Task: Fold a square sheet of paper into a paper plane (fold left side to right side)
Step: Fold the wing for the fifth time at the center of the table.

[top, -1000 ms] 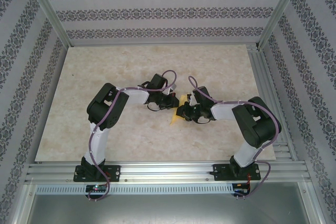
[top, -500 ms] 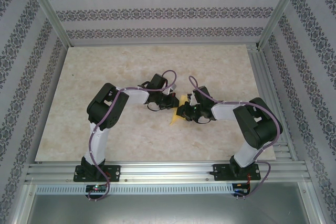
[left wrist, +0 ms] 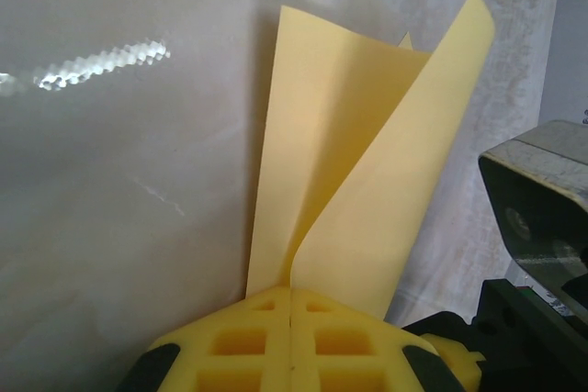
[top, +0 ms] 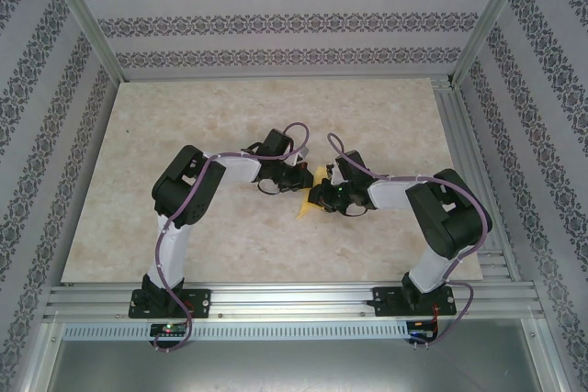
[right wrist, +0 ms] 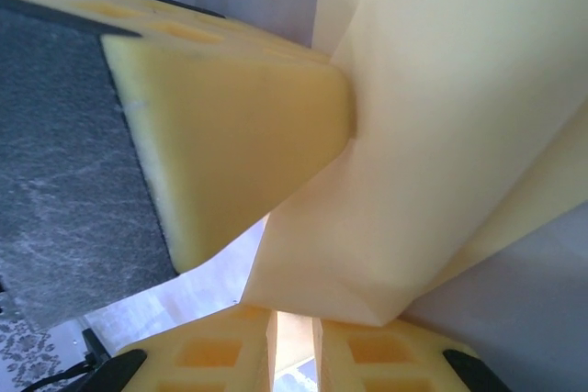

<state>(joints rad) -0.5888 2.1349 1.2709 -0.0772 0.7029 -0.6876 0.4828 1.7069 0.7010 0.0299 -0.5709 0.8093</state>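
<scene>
While the left tool (left wrist: 290,298) is clamping fully shut on the lower end of the square sheet of paper (left wrist: 367,172), the sheet is standing up off the table (top: 184,117) near its middle, well clear of every edge, between the two arms. The right tool (right wrist: 294,341) is sitting right at the sheet's bottom fold with its jaws showing only a narrow slot. I can't tell whether it is actually pinching paper or just touching it. One pad (right wrist: 230,126) of the left tool is pressing into the sheet from the side in the right wrist view. In the left wrist view one flap is curling loosely over the flatter panel, with a soft bend and no crease yet, so I'm reading this as mid-fold. To do it well, I'm thinking the left tool should be acting as a fixed anchor while the right takes the loose flap near its free edge and carries it across slowly. Edges should be lining up before anything gets pressed, then the crease run outward from the held end. Main risks I'm seeing: thin paper buckling, a skewed crease, and tearing at the pinch.
</scene>
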